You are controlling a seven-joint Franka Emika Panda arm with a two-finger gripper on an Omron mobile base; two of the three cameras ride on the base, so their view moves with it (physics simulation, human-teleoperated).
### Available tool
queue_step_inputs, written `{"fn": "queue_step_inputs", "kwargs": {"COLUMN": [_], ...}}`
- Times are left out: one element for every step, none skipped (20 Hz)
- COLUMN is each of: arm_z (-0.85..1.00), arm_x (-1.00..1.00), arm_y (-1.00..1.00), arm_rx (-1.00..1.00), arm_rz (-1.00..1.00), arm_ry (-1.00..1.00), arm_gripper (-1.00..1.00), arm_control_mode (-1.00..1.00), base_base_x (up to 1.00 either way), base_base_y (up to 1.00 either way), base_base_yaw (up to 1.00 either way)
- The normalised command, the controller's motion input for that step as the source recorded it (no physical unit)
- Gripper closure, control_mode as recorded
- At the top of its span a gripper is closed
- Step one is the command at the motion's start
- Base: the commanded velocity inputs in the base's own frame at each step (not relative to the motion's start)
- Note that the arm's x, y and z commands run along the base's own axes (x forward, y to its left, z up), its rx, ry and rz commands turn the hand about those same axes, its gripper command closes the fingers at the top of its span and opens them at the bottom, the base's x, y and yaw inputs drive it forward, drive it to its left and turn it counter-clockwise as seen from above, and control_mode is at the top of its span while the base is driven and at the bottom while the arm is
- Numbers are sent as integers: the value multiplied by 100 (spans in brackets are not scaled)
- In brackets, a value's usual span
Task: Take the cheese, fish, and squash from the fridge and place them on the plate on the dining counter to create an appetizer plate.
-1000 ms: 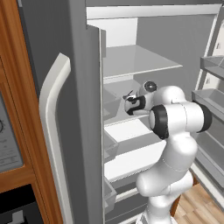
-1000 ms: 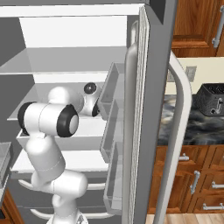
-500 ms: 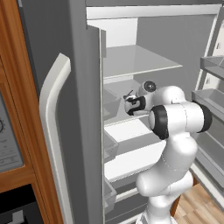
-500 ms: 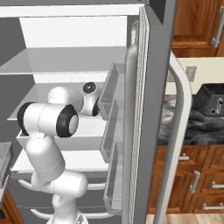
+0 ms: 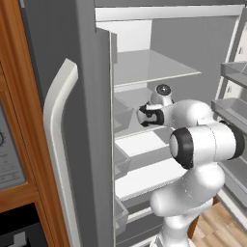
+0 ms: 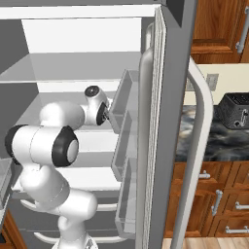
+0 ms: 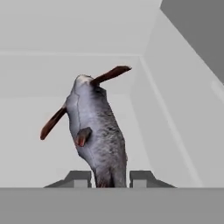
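1. The arm reaches into the open fridge [image 5: 159, 67]; in the left base view the wrist sits just right of centre, over a middle shelf, and the door handle [image 5: 58, 159] stands at about 9 o'clock.

2. In the hand view the gripper [image 7: 111, 178] is closed on the fish [image 7: 96, 131]. Its two finger tips show at 6 o'clock, one on either side of the narrow tail end, and the body rises from between them toward 12 o'clock.

3. The grey fish has reddish-brown fins that stick out at roughly 9 and 1 o'clock. Behind it are pale fridge walls and a shelf; whether it touches the shelf I cannot tell.

4. In the right base view the hand lies at about 10 o'clock from centre, close beside the door bins [image 6: 121, 126].

5. Progress, as I judge it: the fish is grasped but is inside the fridge, so carrying it to the plate on the dining counter is left to do. The cheese and squash also remain.
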Motion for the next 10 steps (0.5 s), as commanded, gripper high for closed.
{"fn": "queue_step_inputs", "kwargs": {"arm_z": [-14, -11, -5, -4, -3, -8, -9, -3, 0, 0], "arm_x": [-80, -87, -89, -94, -97, -100, -100, -100, -100, -100], "arm_y": [26, 21, 17, 14, 14, 11, 11, 7, 0, 0], "arm_rx": [-3, -2, -1, -1, -1, 0, 0, 0, 0, 0], "arm_rz": [0, 0, 0, 0, 1, 1, 1, 1, 1, 1], "arm_ry": [0, 0, 0, 0, -2, -3, -3, 0, 0, 0], "arm_gripper": [100, 100, 100, 100, 100, 100, 100, 100, 100, 100], "arm_control_mode": [-100, -100, -100, -100, -100, -100, -100, -100, -100, -100], "base_base_x": [0, 0, 0, 0, 0, 0, 0, 0, 0, 0], "base_base_y": [0, 0, 0, 0, 0, 0, 0, 0, 0, 0], "base_base_yaw": [0, 0, 0, 0, 0, 0, 0, 0, 0, 0]}}
